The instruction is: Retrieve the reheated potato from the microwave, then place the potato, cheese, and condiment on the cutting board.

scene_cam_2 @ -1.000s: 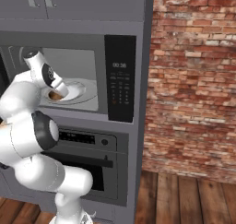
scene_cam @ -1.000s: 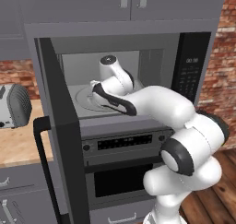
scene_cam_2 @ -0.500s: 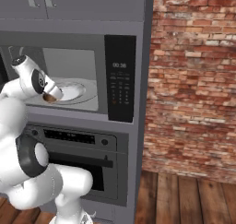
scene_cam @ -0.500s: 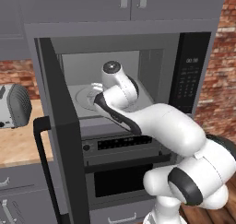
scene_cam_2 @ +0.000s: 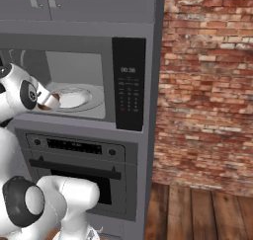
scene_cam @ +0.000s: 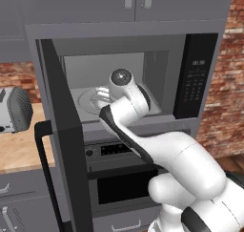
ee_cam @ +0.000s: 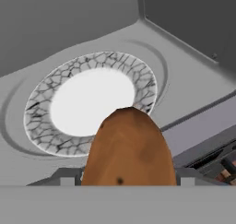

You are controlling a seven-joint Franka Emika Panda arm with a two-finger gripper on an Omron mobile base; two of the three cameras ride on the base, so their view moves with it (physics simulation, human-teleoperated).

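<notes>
Midway through the first step, the jaws are closed on the potato (ee_cam: pixel 129 149), held above the front edge of the plate (ee_cam: pixel 60 94) inside the open microwave (scene_cam: pixel 190 49), with the board placements of potato, cheese and condiment all yet to come.

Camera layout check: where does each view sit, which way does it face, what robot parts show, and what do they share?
Left base view: behind-left of the arm, facing the grey built-in microwave; white arm reaches inside.
Right base view: behind-right, facing the microwave's black control panel and red brick wall; arm at left.
Hand view: on the hand, looking along the tool at the brown oval potato it grips.
Shared: round white patterned plate on the turntable.
</notes>
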